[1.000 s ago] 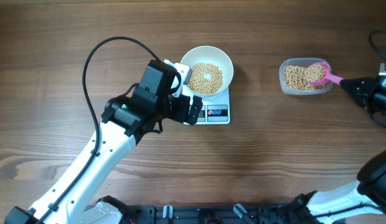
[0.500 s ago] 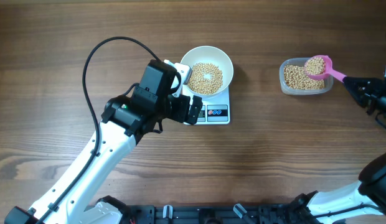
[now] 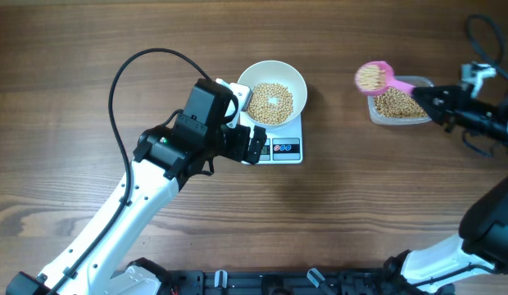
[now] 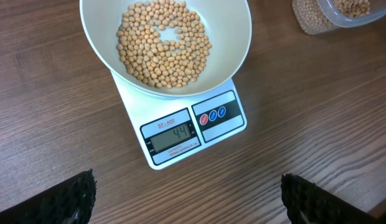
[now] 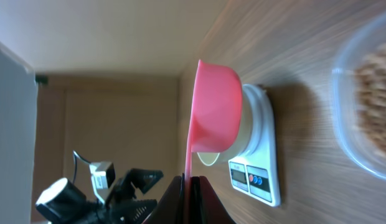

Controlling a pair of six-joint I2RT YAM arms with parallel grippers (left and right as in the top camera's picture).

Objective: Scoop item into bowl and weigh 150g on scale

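The white bowl [image 3: 299,80] stands on the scale [image 3: 287,148] and holds a layer of tan beans [image 3: 272,100]. In the left wrist view the bowl [image 4: 236,37] fills the top, with the scale's display [image 4: 174,134] below it. My left gripper [image 3: 252,144] hovers open over the scale's front left, its fingertips [image 4: 75,199] wide apart with nothing between them. My right gripper [image 3: 428,99] is shut on the handle of a pink scoop [image 3: 371,76] heaped with beans, in the air left of the clear tub. The same scoop [image 5: 215,106] is seen from behind, bowl and scale beyond it.
A clear plastic tub [image 3: 399,104] of beans sits on the wooden table right of the scale, its rim [image 5: 367,106] close to my right gripper. A black cable [image 3: 131,70] loops from the left arm. More cables lie at the far right edge [image 3: 483,33].
My right gripper has lifted the bean-filled scoop out of the tub and carried it left, past the tub's left edge towards the bowl. The left arm has not moved.
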